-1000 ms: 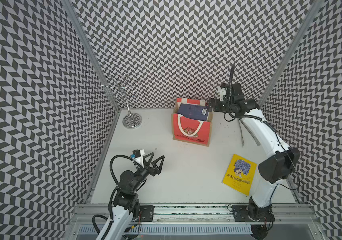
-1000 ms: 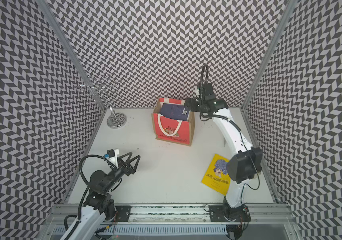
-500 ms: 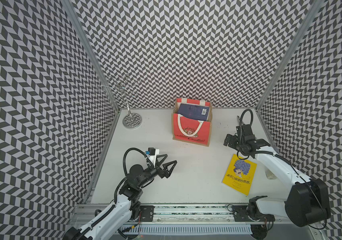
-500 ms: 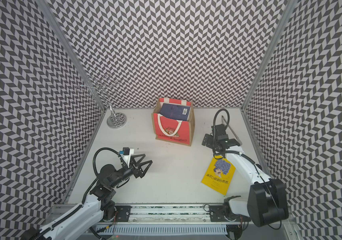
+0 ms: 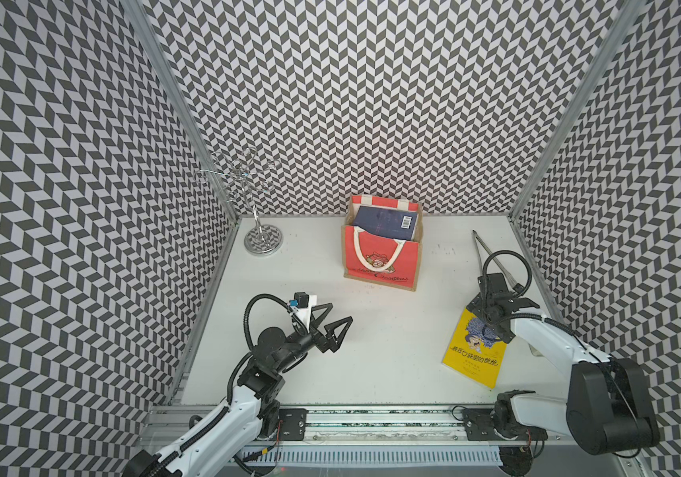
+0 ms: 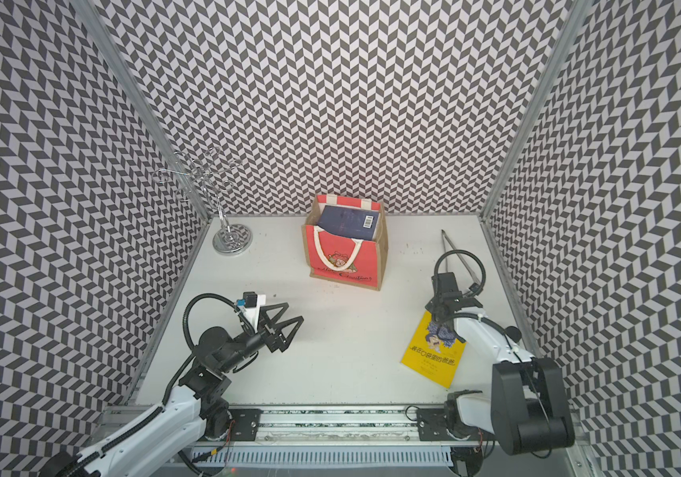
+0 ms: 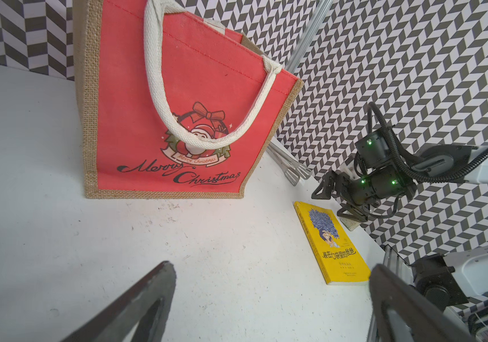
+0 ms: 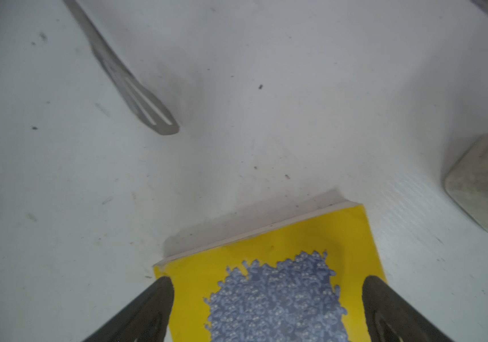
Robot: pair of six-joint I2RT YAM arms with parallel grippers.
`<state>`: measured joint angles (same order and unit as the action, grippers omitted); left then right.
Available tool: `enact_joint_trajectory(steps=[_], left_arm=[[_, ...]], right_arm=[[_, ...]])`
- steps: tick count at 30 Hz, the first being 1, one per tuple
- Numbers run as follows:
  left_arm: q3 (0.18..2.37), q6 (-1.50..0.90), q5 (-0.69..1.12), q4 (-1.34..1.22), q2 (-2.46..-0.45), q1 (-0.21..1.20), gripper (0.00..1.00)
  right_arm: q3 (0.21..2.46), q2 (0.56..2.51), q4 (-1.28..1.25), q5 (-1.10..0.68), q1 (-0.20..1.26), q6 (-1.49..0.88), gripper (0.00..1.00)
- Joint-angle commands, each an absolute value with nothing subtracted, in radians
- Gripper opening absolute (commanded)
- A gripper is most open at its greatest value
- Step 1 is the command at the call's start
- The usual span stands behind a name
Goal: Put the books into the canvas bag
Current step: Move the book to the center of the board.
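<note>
Right gripper [image 8: 268, 284] swung off canvas bag [image 5: 380, 258] — jaws spread now, yellow book [image 8: 266, 242] edge between them, unpinched; last loose book, likely. Left gripper [image 5: 339, 313] spread, empty.

Black-and-white chevron walls [image 5: 372, 103] enclose three sides of a white bench [image 5: 392, 371], its surface scuffed and speckled. Aluminium posts [image 5: 184, 111] mark the back corners; a metal rail [image 5: 372, 421] runs along the near edge.

"Merry Christmas" in black script on canvas bag [image 7: 136, 118], Chinese title "装在口袋里的爸爸" on yellow book [image 7: 331, 245]
</note>
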<state>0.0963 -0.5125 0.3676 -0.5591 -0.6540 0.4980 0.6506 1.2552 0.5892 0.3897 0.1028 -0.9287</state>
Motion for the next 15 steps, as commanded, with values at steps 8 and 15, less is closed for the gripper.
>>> enact_joint_trajectory(steps=[8, 15], left_arm=[[0.158, -0.500, 0.368, -0.588, -0.745, 0.505, 1.00], [0.178, -0.506, 0.380, -0.612, -0.803, 0.512, 1.00]], right_arm=[[0.503, 1.170, 0.509, 0.345, 0.002, -1.017, 0.98], [0.436, 1.205, 0.381, 0.077, 0.082, -0.918, 0.99]])
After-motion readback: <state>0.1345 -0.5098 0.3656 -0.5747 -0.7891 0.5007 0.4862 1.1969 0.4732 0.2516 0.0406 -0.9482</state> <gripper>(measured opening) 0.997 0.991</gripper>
